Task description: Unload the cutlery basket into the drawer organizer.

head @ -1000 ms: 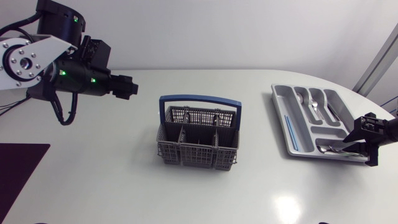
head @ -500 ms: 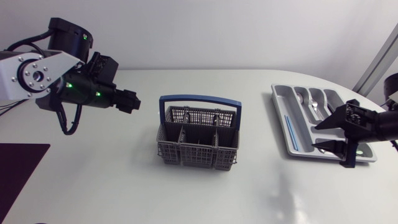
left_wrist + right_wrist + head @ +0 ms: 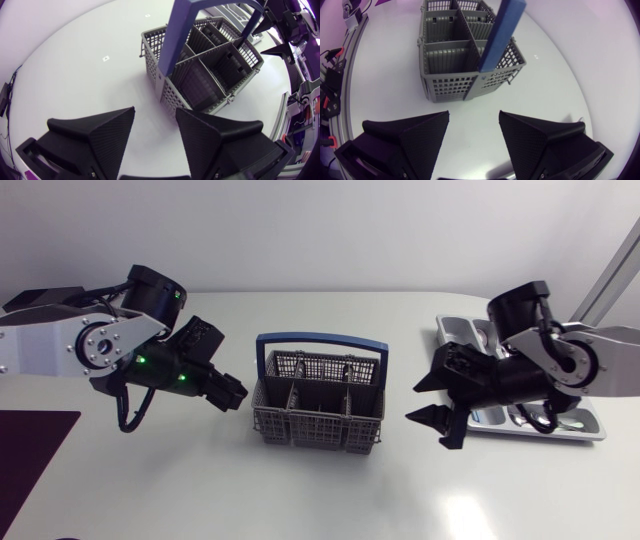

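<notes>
The grey cutlery basket [image 3: 318, 408] with its blue handle [image 3: 320, 341] stands mid-table, and its compartments look empty. My left gripper [image 3: 236, 393] hangs just left of it, open and holding nothing. From the other side my right gripper [image 3: 428, 401] points at the basket, open and empty too. The grey drawer organizer [image 3: 448, 330] lies at the right, largely hidden behind my right arm, with some silver cutlery [image 3: 532, 419] showing in it. In the left wrist view the basket [image 3: 210, 67] is ahead of the open gripper [image 3: 155, 135]. In the right wrist view the basket [image 3: 462, 62] is ahead of the open gripper [image 3: 472, 135].
A dark mat [image 3: 30, 455] lies at the table's front left corner. Bare white tabletop [image 3: 320, 500] stretches in front of the basket.
Both arms have swung in toward the basket. The right gripper left the organizer, moved left and opened wider. The left gripper came down and to the right.
</notes>
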